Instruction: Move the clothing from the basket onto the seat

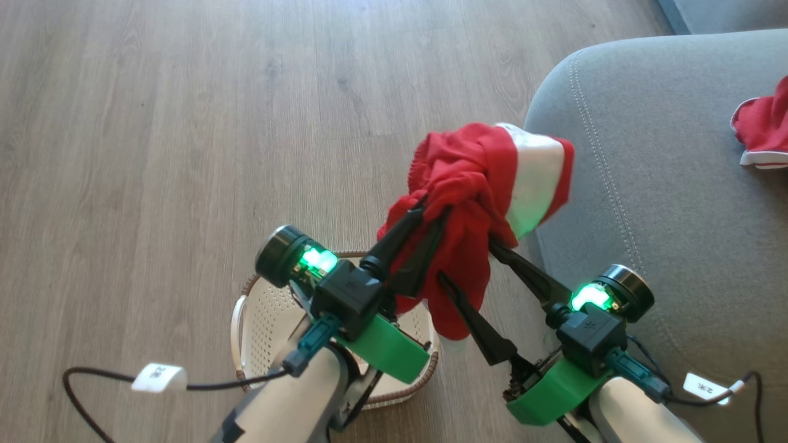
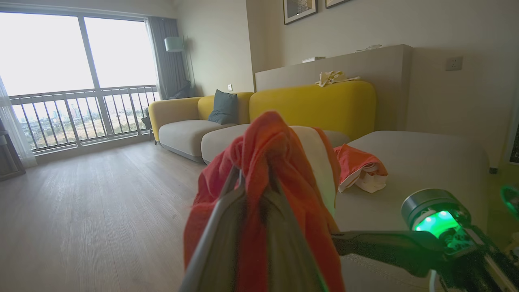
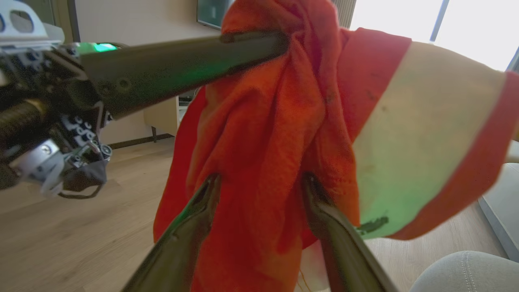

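**Red Clothes Held Up Beside the Seat**

The left gripper (image 1: 431, 215) holds a red piece of clothing (image 1: 492, 166) with a white patch up in the air. Its two fingers (image 1: 397, 237) are pressed together on a bunch of the red cloth, so it cannot slip out. The rest hangs down in a soft lump. It hangs over the wooden floor (image 1: 184, 123), just beside the round edge of the grey seat (image 1: 665, 203), but not over the seat yet.

The right gripper (image 1: 468, 261) is close under the same cloth. Its fingers are spread wide, one on each side of the hanging part. They touch it but do not squeeze it. I think they are there to prop up the floppy part, but I cannot be sure.

The basket (image 1: 268, 320) sits on the floor below the left arm. The part of it that shows has no clothes in it, and the arm hides the rest. The other red piece (image 1: 763, 132) lies on the seat, well in from the edge, so that one looks done.

The job looks more than half done. The cloth is held high, likely so it clears the side of the seat. Next it needs to go over the grey cushion, and then the pinching fingers need to let go. If they open too soon, it could drop on the floor.
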Motion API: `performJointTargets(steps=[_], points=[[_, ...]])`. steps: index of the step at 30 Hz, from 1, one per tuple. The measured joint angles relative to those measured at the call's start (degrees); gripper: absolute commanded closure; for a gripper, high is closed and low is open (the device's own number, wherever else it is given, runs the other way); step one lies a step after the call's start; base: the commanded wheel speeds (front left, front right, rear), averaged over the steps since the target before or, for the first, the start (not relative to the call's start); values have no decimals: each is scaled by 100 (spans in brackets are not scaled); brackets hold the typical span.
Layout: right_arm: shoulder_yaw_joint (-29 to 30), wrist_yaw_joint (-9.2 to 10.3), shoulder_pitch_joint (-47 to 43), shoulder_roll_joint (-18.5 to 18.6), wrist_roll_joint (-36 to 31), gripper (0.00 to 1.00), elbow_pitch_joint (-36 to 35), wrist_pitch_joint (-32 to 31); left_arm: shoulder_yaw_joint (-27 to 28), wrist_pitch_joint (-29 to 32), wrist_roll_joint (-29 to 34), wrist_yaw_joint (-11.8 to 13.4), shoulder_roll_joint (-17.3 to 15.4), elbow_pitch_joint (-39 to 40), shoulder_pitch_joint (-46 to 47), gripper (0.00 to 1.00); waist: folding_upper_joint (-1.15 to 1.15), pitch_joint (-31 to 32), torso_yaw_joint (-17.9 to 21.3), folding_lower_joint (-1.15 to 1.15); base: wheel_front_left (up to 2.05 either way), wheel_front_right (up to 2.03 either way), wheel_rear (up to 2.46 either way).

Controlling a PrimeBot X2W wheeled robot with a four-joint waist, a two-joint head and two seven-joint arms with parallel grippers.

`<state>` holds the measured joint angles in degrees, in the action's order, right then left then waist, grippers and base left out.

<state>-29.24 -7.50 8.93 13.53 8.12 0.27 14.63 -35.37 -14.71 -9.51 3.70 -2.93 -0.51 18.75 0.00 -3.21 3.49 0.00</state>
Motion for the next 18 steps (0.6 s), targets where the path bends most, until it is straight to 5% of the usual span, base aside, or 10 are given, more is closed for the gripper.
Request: performJointTargets(steps=[18], points=[[-99,0,121,-67,-116,0,467,0,-1043,1,-107,-2,-8,0,45,100,0,113,-70,0,0,0,0]])
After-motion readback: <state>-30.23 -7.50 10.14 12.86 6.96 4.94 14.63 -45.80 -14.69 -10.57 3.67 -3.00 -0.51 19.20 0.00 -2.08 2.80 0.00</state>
